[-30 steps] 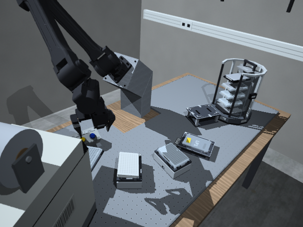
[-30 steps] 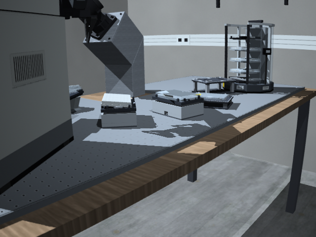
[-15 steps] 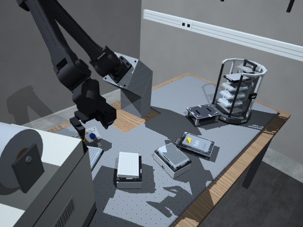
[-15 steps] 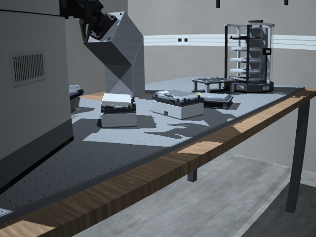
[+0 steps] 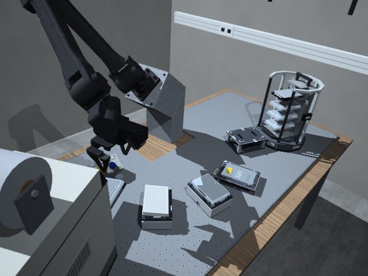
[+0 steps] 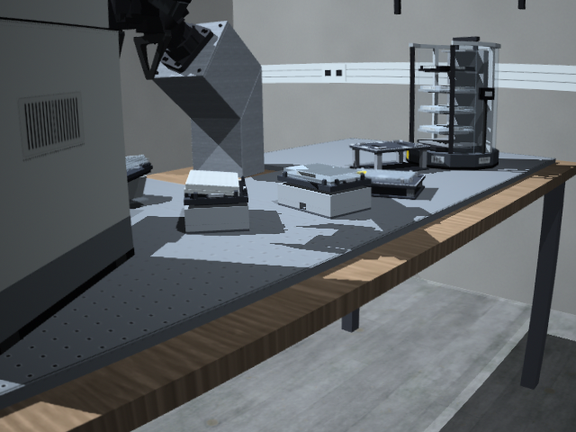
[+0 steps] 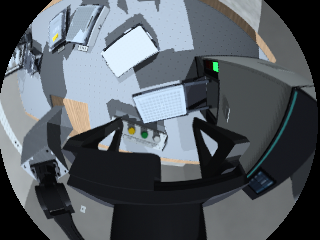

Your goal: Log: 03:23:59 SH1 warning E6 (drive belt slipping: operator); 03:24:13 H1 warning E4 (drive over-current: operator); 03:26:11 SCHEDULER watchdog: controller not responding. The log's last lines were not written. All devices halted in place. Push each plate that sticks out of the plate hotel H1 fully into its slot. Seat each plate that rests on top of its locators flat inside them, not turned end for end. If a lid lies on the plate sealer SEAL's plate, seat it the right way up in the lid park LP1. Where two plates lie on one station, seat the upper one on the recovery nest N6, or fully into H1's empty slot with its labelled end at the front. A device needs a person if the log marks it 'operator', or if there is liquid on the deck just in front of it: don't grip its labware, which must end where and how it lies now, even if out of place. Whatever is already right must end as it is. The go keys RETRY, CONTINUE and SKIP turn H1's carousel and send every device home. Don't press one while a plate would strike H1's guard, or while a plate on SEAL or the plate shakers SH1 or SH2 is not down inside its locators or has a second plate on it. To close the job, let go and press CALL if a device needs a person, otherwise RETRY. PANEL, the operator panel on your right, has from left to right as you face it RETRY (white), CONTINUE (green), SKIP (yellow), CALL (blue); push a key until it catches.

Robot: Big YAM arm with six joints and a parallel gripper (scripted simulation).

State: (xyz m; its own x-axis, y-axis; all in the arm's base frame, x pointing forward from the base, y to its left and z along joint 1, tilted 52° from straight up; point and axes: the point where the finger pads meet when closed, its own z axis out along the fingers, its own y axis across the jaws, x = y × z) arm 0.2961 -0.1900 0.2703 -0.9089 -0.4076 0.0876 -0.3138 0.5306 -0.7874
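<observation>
Perforated deck (image 5: 184, 246): two shakers, one hotel (image 5: 292, 107).

Open, empty jaws hang above the blue key (image 5: 111, 165).

The plate hotel (image 5: 318, 85) stands at the far corner (recovery nest (image 5: 246, 135) just beside it).

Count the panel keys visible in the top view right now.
1 for certain: a round blue key on the small grey operator panel, just right of the open black fingers. A yellow sliver peeks beside them; the rest are hidden behind the big white machine.
</observation>
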